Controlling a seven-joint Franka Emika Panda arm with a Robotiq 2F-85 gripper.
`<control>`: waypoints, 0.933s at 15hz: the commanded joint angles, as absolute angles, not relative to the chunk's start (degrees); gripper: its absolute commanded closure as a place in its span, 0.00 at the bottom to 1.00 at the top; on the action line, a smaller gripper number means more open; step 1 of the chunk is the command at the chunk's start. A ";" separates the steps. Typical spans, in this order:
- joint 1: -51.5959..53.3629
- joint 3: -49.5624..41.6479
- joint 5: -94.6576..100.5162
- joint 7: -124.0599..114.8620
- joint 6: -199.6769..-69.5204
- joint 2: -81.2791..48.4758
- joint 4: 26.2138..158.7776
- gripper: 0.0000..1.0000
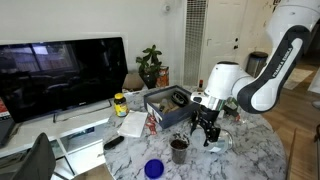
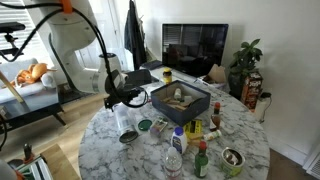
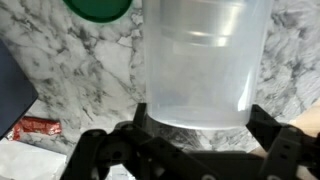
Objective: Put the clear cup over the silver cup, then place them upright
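This is a home living room. In both exterior views, 1 large flat television (image 1: 60, 75) stands against the wall with a leafy potted plant (image 1: 150, 63) beside it. A round marble surface (image 2: 95, 132) carries sauce bottles (image 2: 200, 160), like a dining spot. In an exterior view, dark coats (image 2: 133, 35) hang by the wall.

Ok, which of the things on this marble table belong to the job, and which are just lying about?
Job in hand:
clear cup, lying on its side under the open gripper
silver cup

Lying about:
dark brown cup
blue bowl
green lid
black tray
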State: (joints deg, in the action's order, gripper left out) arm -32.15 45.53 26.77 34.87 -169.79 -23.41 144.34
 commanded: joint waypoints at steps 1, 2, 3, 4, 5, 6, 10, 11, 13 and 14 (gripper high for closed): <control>-27.49 45.26 27.47 31.27 -159.15 -15.61 142.26 0.00; -26.39 44.81 28.05 31.39 -155.96 -17.04 140.58 0.00; -18.95 38.40 22.85 34.75 -155.52 -15.70 139.92 0.00; -17.00 36.49 22.60 34.71 -154.93 -16.30 139.16 0.00; -14.68 33.81 22.10 35.10 -155.72 -16.81 138.74 0.00; -12.07 30.93 21.83 34.44 -156.03 -16.76 138.77 0.00; -6.62 24.18 17.55 34.93 -159.12 -14.61 141.10 0.00; -6.46 23.31 15.51 34.25 -160.02 -13.56 142.46 0.00; -6.79 21.86 10.41 32.19 -162.59 -11.16 146.12 0.00; -7.67 22.00 7.10 32.77 -163.86 -10.11 148.15 0.00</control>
State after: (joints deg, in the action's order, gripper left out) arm -8.01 23.91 14.91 33.24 -159.87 -15.37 141.09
